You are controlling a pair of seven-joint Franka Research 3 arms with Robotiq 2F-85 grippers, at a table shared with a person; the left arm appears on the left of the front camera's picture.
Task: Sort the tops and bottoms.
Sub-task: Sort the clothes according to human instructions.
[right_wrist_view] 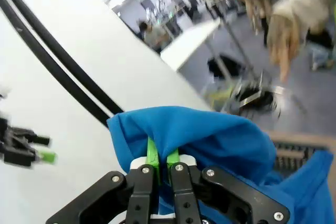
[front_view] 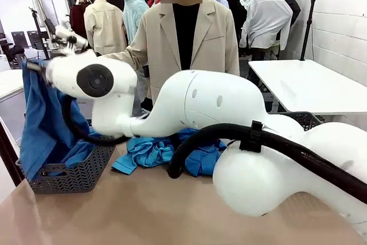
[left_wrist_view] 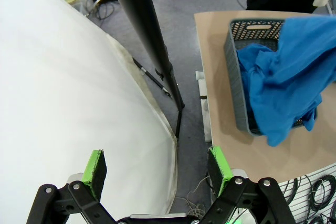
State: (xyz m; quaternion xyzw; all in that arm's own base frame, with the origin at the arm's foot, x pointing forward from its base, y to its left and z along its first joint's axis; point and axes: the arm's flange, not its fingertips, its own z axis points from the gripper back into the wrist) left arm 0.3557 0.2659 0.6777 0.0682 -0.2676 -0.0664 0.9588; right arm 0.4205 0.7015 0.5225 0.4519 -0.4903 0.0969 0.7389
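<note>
The right tool (right_wrist_view: 162,157) is clenched on a royal-blue shirt (right_wrist_view: 210,135), soft and creased, hanging down over the grey basket (front_view: 74,176). The left tool (left_wrist_view: 157,165) is spread wide, holding nothing. More blue tops (front_view: 152,150) lie heaped on the tan counter (front_view: 114,210). A person (front_view: 189,38) in a beige coat stands beyond.

— Entry one?
— We list one royal blue top (front_view: 35,120), hanging limp, lower folds inside the grey basket (front_view: 74,179).
— Entry two?
— We list sky blue tops (front_view: 150,152), crumpled in a heap on the table (front_view: 114,210), just beside that basket.
</note>
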